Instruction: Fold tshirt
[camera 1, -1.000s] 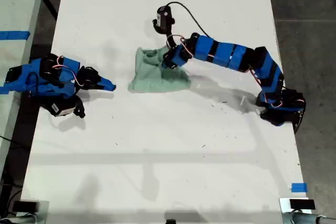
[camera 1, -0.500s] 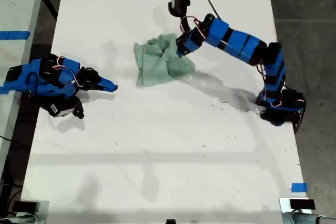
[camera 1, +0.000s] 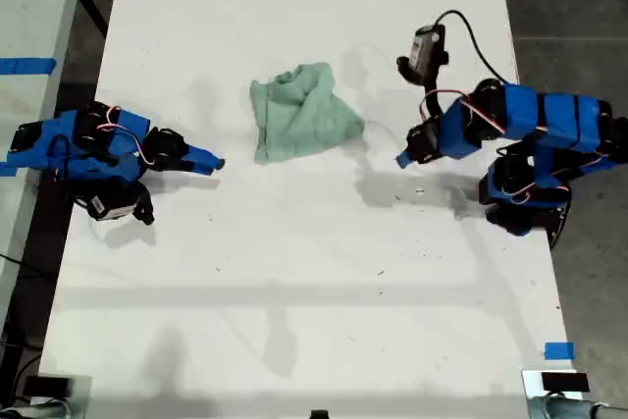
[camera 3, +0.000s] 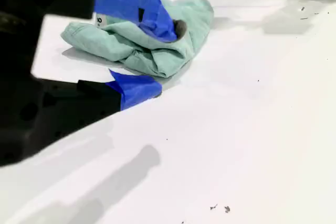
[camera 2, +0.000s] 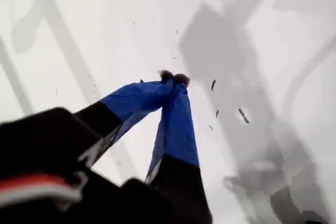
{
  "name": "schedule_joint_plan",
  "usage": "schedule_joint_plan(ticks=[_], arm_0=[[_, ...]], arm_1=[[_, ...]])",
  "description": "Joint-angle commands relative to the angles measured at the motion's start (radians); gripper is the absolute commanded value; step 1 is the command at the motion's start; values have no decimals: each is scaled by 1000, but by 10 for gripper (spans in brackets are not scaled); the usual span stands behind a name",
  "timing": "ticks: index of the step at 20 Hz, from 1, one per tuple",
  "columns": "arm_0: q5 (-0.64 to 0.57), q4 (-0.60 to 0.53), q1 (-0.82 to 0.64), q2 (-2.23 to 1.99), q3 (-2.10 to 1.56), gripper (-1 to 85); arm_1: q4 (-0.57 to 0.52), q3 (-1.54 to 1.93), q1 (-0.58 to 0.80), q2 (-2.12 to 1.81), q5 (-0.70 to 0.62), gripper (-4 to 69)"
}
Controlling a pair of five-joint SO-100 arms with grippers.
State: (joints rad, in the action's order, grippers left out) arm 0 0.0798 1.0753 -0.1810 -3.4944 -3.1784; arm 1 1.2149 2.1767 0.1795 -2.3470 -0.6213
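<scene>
Gripper-wise, my first gripper [camera 1: 402,158] has its jaws pressed together on nothing, and its own camera only sees bare white table [camera 1: 294,291] with a few specks under the tips. My second gripper [camera 1: 211,161] sits low with its jaws spread, also empty.

The tshirt [camera 1: 302,115] is a crumpled mint heap lying between the two of them. It's toward the exterior view's left from the first gripper and toward the exterior view's right from the second. It's touching neither, and the gaps look about even, so I can't say which arm is nearer.

It's bunched up with no real long axis, so I'd guess nothing's properly folded yet. The second gripper already faces it with its jaws apart, so I reckon that's the easier reach.
</scene>
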Motion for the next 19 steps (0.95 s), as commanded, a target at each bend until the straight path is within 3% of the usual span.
schedule_joint_plan(ticks=[1, 4, 6, 7, 9, 12, 14, 17, 19], arm_0=[[8, -8, 21, -106, -11, 143], [8, -8, 21, -106, -11, 143], [8, -8, 21, -106, -11, 143], [8, -8, 21, -106, -12, 143], [14, -8, 21, -106, -11, 144], [15, -8, 18, -106, -11, 144], [15, -8, 15, -106, -11, 144], [15, -8, 15, -106, -11, 144], [15, -8, 14, -106, -11, 144]], arm_1=[[-110, 367, -95, -341, 198, -15], [-112, 663, -172, -678, 380, -15], [41, 838, -192, -1019, 517, -15], [84, 876, -195, -1135, 503, -14], [87, 876, -167, -1115, 555, -13], [48, 890, -149, -1137, 673, 54], [48, 891, -101, -1137, 462, 59], [54, 888, -87, -1137, -229, 59], [60, 887, -92, -1138, -210, 46]])
